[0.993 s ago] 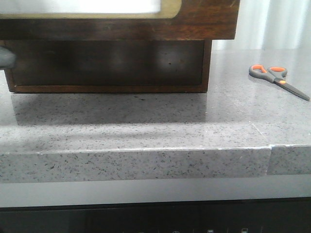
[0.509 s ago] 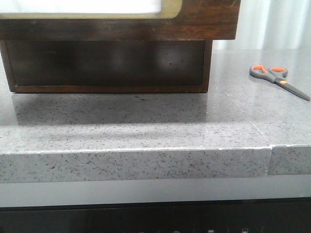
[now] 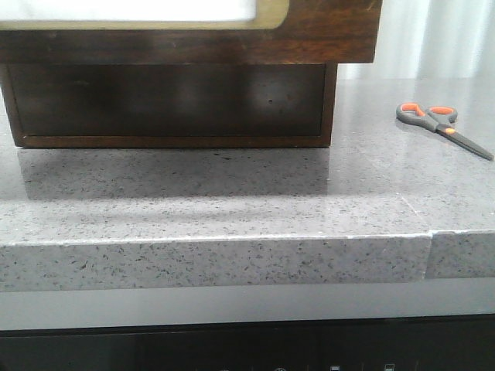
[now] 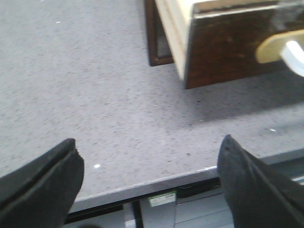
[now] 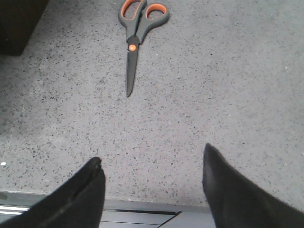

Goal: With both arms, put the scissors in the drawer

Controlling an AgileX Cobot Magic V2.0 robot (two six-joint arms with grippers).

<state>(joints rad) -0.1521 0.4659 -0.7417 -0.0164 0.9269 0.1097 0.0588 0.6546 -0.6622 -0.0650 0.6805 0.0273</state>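
Scissors (image 3: 442, 127): 1 pair, with 2 orange-lined finger loops
Drawer (image 3: 325, 31): 1, pulled out, with 1 white panel
Bench (image 3: 232, 209): 1 grey speckled top
Left claw (image 4: 151, 178): 1, with 2 black fingers
Right claw (image 5: 152, 183): 1, with 2 black fingers

The drawer (image 3: 340, 31) sticks out toward me over the counter (image 3: 232, 209), hanging past the cabinet body (image 3: 170, 104) that sits on the counter under and behind it. That takes the left and middle of my front view. The scissors (image 3: 441, 127) lie flat on the counter to the right of the cabinet, well apart from it, handles to the left, blades pointing right and toward me.

My left gripper (image 4: 149, 183) hangs over the counter's near edge, fingers spread wide, drawer front ahead and off to one side. My right gripper (image 5: 152, 187) also hangs over the near edge, fingers apart, scissors ahead, blade tips toward me, nothing between.
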